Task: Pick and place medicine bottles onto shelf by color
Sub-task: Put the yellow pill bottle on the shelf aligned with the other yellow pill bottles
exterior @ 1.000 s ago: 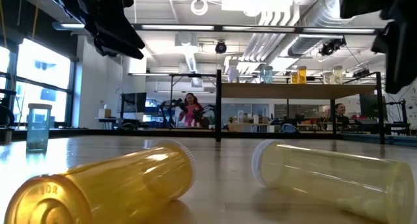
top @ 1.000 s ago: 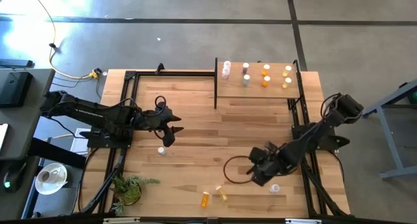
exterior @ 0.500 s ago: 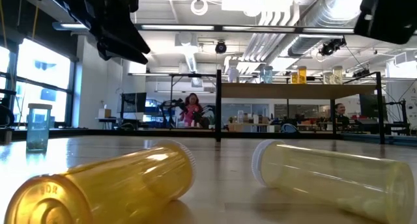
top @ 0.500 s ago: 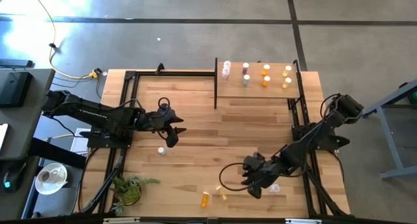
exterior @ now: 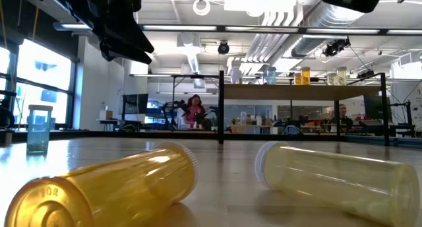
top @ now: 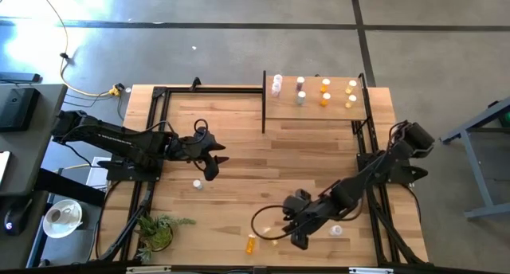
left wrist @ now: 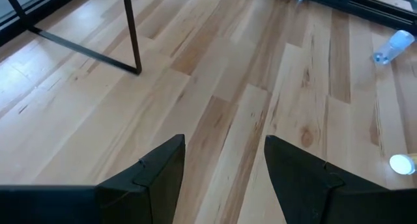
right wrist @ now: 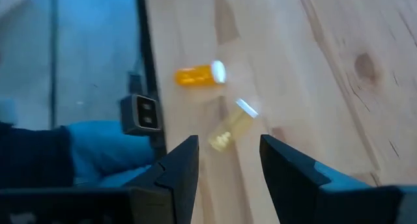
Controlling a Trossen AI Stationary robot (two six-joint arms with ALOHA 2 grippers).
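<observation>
My right gripper, jaws open and empty, hung just beside the yellow bottle, lying near the table's front edge.

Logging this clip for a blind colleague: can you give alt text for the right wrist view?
The right tool, its two dark fingers apart and empty, hangs over the plank-striped wooden tabletop, aimed at a yellow pill bottle lying on its side. An orange, white-capped pill bottle lies just beyond it.

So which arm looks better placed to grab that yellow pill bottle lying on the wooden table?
Probably the right: its open gripper hangs beside the lying yellow pill bottle; the left gripper waits far off.
</observation>
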